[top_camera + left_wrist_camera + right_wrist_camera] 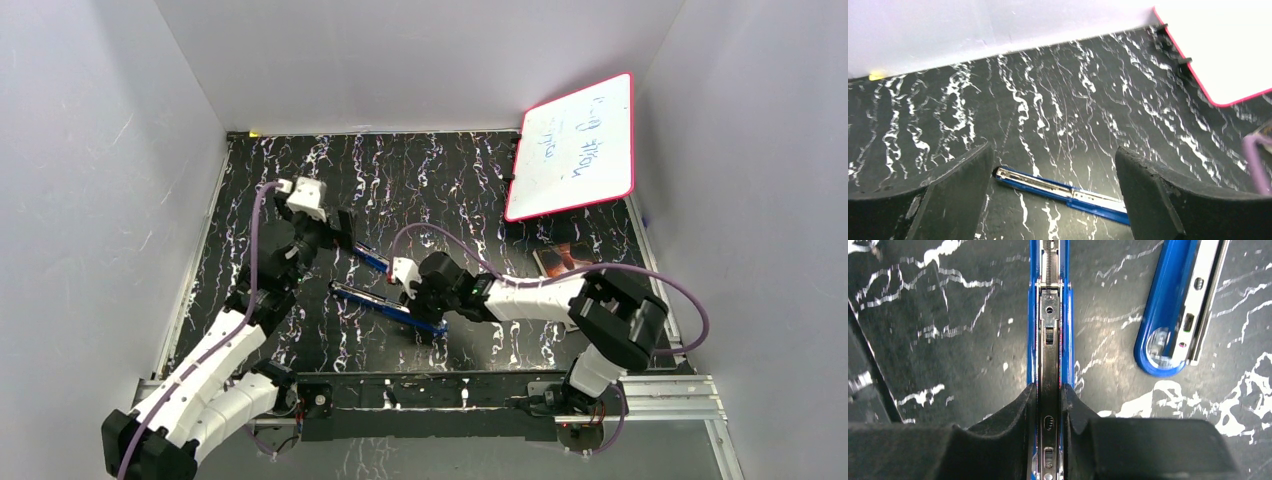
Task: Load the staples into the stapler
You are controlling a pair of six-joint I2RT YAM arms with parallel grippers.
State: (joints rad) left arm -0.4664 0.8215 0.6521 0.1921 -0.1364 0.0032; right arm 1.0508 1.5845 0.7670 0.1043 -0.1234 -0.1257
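Observation:
Two blue staplers lie opened on the black marbled table. One has a metal rail (1049, 340) running down its blue channel, and my right gripper (1049, 395) is shut on that rail from both sides. The other blue stapler (1173, 315), with a rounded end and a silvery strip, lies beside it. The same stapler (1063, 192) rests flat on the table between the wide-open fingers of my left gripper (1053, 152), touching neither finger. In the top view the left gripper (345, 228) hovers at that stapler's far end. The staples are not in view as separate pieces.
A red-rimmed whiteboard (575, 145) leans at the back right. A small reddish-brown object (560, 260) lies in front of it. White walls enclose the table on three sides. The right arm's purple cable (470, 245) arcs over the table's middle.

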